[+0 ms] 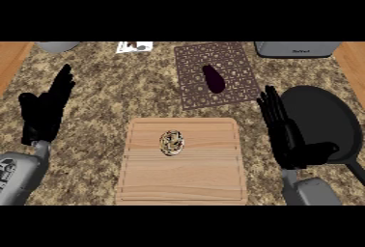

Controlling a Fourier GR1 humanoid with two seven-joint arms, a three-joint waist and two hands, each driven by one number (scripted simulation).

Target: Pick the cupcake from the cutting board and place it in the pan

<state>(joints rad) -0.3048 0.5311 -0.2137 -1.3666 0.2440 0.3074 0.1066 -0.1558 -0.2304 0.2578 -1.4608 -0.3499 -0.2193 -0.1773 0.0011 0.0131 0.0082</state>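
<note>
cutting board (182, 173): pale wood, visible grain, smooth matt | table (121, 96): speckled brown stone look | pan (321, 120), right of board: dark grey, matt | mat (217, 75), beyond board: brown, perforated pattern

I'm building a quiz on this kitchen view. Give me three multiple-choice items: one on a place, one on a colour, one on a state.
1. Where is the cupcake?
A. in the pan
B. on the cutting board
C. on the brown mat

2. What colour is the pan?
A. dark grey
B. red
C. white

3. How is the right hand?
A. curled round the cupcake
B. open, holding nothing
C. pressing on the mat

Answers:
1 B: the cupcake sits on the cutting board, towards its far half.
2 A: the round pan at the right is dark grey, its handle running to the lower right.
3 B: the right hand's fingers are straight, between board and pan, apart from the cupcake.
</note>
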